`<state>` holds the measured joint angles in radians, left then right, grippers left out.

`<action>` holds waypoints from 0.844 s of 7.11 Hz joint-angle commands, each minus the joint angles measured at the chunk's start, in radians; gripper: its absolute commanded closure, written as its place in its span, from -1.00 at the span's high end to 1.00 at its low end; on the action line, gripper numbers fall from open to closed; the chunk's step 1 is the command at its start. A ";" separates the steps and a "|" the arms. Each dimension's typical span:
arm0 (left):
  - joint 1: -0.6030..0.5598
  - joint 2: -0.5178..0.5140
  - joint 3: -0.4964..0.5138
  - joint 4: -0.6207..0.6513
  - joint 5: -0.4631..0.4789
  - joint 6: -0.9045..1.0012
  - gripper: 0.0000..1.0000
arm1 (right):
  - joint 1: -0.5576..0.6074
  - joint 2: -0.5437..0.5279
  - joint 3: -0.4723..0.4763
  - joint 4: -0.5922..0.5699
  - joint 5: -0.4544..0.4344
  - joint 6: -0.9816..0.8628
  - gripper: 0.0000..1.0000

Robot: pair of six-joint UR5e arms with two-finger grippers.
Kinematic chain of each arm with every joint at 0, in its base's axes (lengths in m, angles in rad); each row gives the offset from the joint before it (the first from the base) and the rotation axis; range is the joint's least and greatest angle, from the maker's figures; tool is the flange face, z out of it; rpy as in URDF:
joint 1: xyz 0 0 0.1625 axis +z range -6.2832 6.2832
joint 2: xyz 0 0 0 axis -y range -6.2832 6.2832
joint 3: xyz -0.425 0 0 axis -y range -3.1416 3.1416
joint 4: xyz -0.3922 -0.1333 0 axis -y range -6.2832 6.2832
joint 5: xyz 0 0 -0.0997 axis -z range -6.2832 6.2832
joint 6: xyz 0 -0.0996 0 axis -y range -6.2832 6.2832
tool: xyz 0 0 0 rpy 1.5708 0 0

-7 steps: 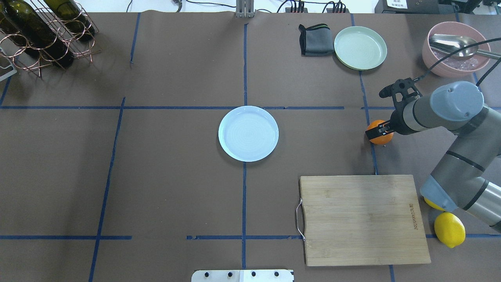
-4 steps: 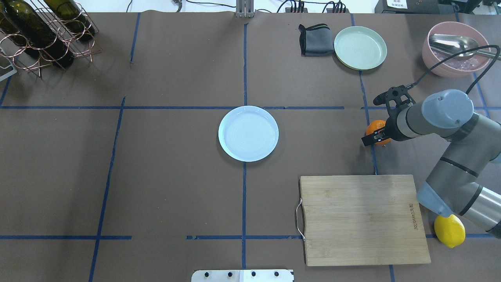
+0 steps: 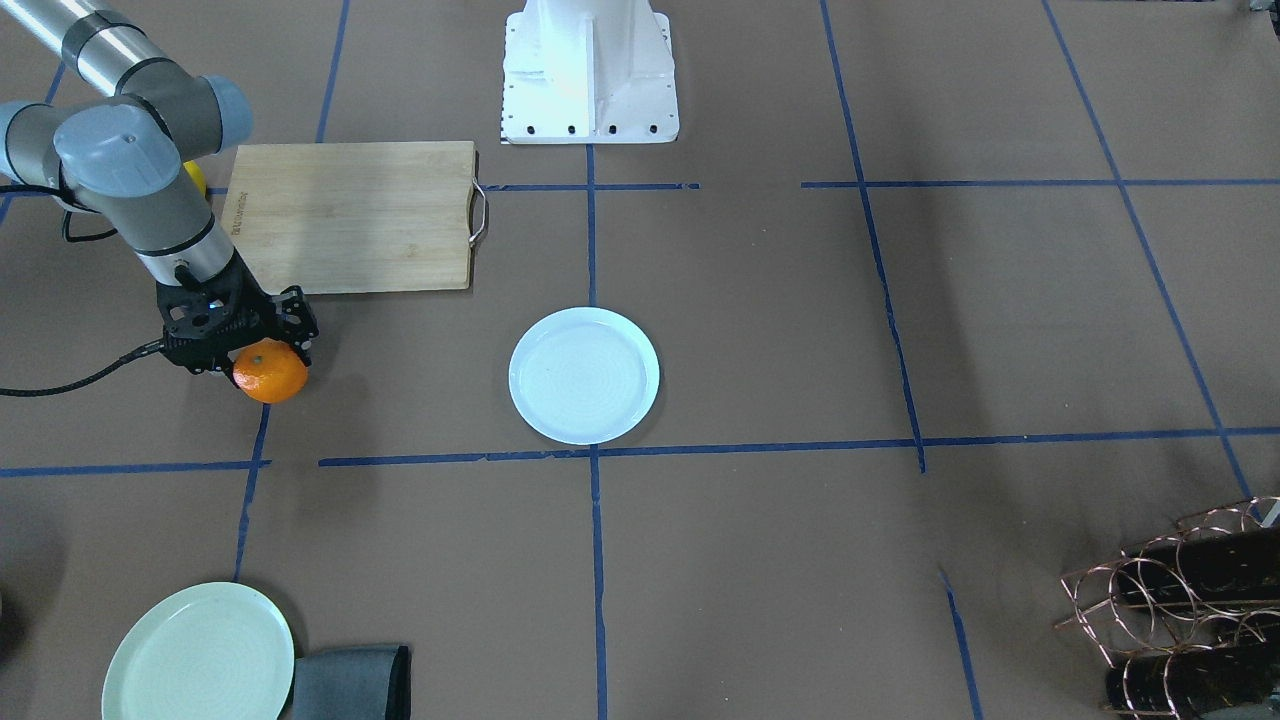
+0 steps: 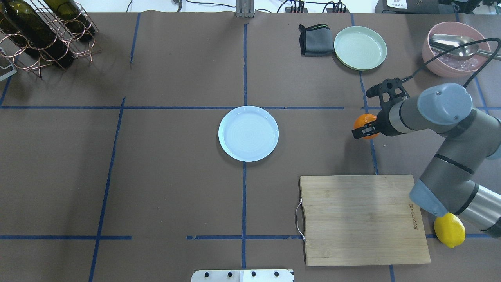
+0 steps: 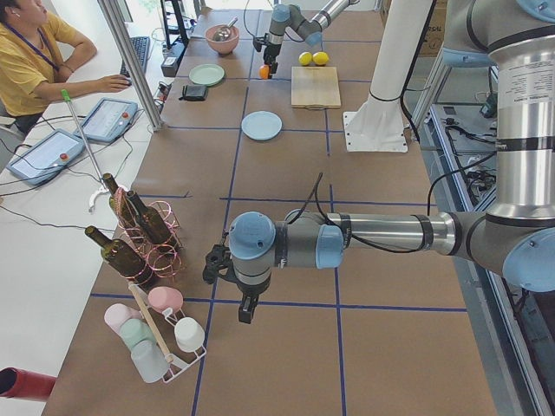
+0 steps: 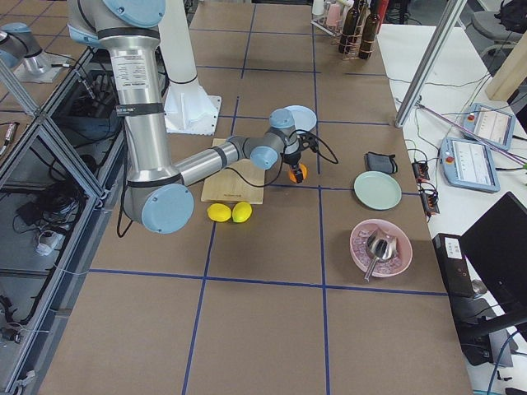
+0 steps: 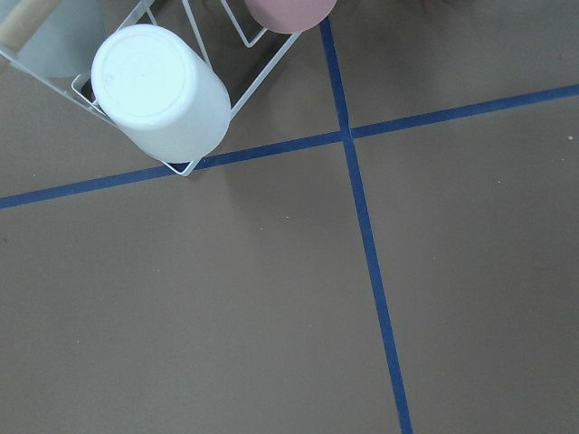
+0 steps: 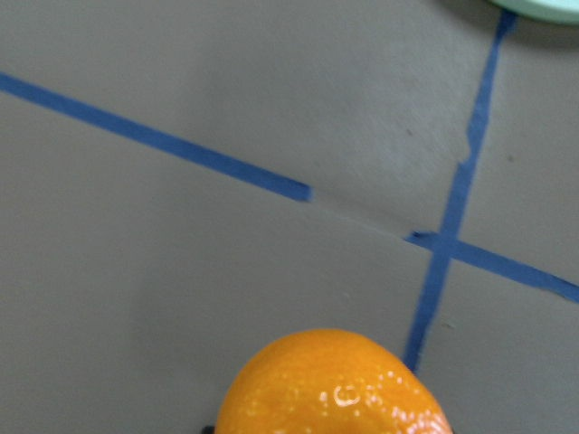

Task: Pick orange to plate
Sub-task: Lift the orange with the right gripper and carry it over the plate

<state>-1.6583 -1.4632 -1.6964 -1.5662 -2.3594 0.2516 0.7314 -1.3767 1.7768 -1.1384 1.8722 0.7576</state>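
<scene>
Clearly the orange (image 3: 272, 376) is clamped between the fingers of the right gripper (image 4: 364, 126), and it is judged to be raised just clear of the table. For the carry to go well, a firm but not crushing grip is called for. Enough height should be allowed for the fruit to pass the raised rim, and the sideways travel should be made smoothly, since a round fruit is easily rolled out of two fingers. The plate (image 4: 248, 133) lies bare and well apart from the gripper, toward the table's middle. The right arm is folded near the board (image 4: 364, 219), with the wrist stretched toward the plate and the fingers pointed downward. Whether the left gripper (image 5: 245, 308) is open or closed cannot be told.
</scene>
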 commanded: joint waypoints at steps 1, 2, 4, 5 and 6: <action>0.000 0.000 0.000 0.000 -0.004 -0.002 1.00 | -0.056 0.284 0.058 -0.326 -0.005 0.171 -0.85; 0.000 -0.003 0.001 0.000 -0.004 -0.003 1.00 | -0.113 0.436 0.017 -0.431 -0.052 0.254 -0.84; 0.000 -0.002 -0.002 0.000 -0.006 -0.005 1.00 | -0.179 0.638 -0.212 -0.439 -0.152 0.319 -0.82; 0.000 -0.002 -0.002 0.000 -0.006 -0.005 1.00 | -0.213 0.681 -0.302 -0.434 -0.200 0.322 -0.79; 0.000 -0.002 -0.002 0.000 -0.006 -0.005 1.00 | -0.230 0.712 -0.366 -0.432 -0.225 0.362 -0.76</action>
<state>-1.6583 -1.4650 -1.6980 -1.5662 -2.3653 0.2471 0.5305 -0.7180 1.5052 -1.5710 1.6893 1.0835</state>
